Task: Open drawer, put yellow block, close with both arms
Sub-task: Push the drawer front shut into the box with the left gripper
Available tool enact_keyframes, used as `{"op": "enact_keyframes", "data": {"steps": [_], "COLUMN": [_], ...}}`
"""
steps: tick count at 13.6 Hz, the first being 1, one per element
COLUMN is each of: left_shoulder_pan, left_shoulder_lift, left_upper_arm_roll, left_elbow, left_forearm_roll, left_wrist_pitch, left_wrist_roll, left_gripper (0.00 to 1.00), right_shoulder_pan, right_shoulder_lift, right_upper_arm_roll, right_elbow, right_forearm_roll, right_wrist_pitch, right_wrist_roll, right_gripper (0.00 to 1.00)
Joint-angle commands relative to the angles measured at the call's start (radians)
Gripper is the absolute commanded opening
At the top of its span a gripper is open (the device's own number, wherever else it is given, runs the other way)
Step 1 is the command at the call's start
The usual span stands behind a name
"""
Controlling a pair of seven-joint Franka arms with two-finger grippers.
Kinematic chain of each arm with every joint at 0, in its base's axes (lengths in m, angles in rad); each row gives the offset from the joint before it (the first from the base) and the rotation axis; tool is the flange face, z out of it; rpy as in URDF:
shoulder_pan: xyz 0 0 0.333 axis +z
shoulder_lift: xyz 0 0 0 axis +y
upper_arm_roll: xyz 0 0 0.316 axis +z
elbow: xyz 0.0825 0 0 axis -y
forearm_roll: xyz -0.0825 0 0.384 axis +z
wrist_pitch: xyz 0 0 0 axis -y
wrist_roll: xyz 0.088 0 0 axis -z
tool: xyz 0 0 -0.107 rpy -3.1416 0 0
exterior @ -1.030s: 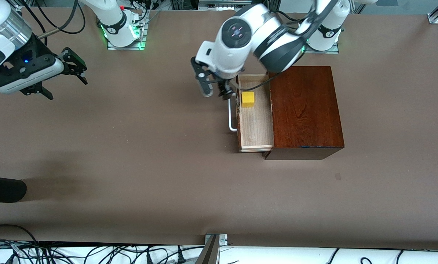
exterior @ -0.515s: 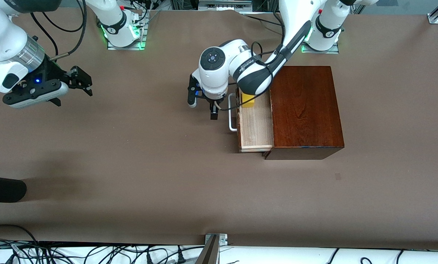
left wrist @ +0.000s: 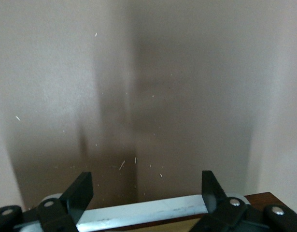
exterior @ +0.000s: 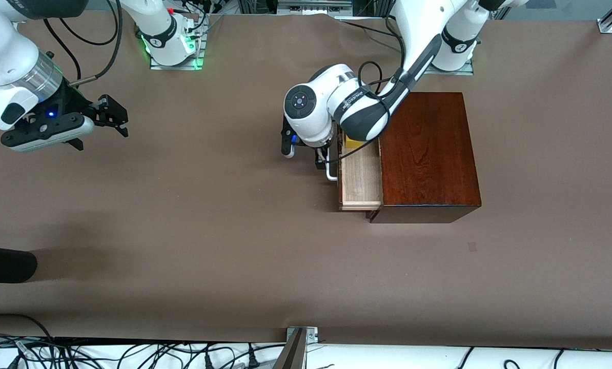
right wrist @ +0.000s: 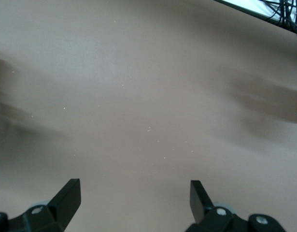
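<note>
Your left gripper (exterior: 306, 154), fingers spread apart and holding nothing, sits against the white bar handle (exterior: 330, 172) of the partly open drawer (exterior: 360, 179). The yellow block (exterior: 351, 143) lies inside that drawer, mostly hidden under the left arm's wrist. The drawer belongs to a glossy mahogany box (exterior: 426, 154). Your right gripper (exterior: 112, 115) waits with fingers apart, holding nothing, over bare brown table (exterior: 183, 246) at the right arm's end.

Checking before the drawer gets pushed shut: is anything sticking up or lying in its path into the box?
Nothing visible blocks it. The yellow block sits inside the drawer, and the left tool is open at the white bar handle.
</note>
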Motion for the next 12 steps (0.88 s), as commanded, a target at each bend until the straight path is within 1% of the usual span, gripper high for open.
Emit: {"op": "enact_keyframes", "data": {"steps": [1, 6, 12], "left_shoulder_pan": [0.032, 0.116, 0.146], "left_shoulder_lift": [-0.017, -0.031, -0.04], "left_upper_arm_roll": [0.006, 0.006, 0.006], "left_elbow": [-0.001, -0.001, -0.001], "left_forearm_roll": [0.057, 0.059, 0.057], "left_wrist_pitch": [-0.124, -0.176, -0.176], "left_wrist_roll": [0.029, 0.032, 0.03], "left_gripper": [1.0, 1.0, 1.0], "right_shoulder_pan": [-0.019, -0.013, -0.014], "right_shoulder_lift": [0.022, 0.016, 0.01], "right_upper_arm_roll": [0.01, 0.013, 0.006], "right_elbow": [0.034, 0.034, 0.046], "right_forearm_roll": [-0.01, -0.013, -0.012], "right_wrist_pitch": [-0.01, -0.013, -0.014], "right_wrist_roll": [0.013, 0.013, 0.016], "right_gripper": [1.0, 1.0, 1.0]}}
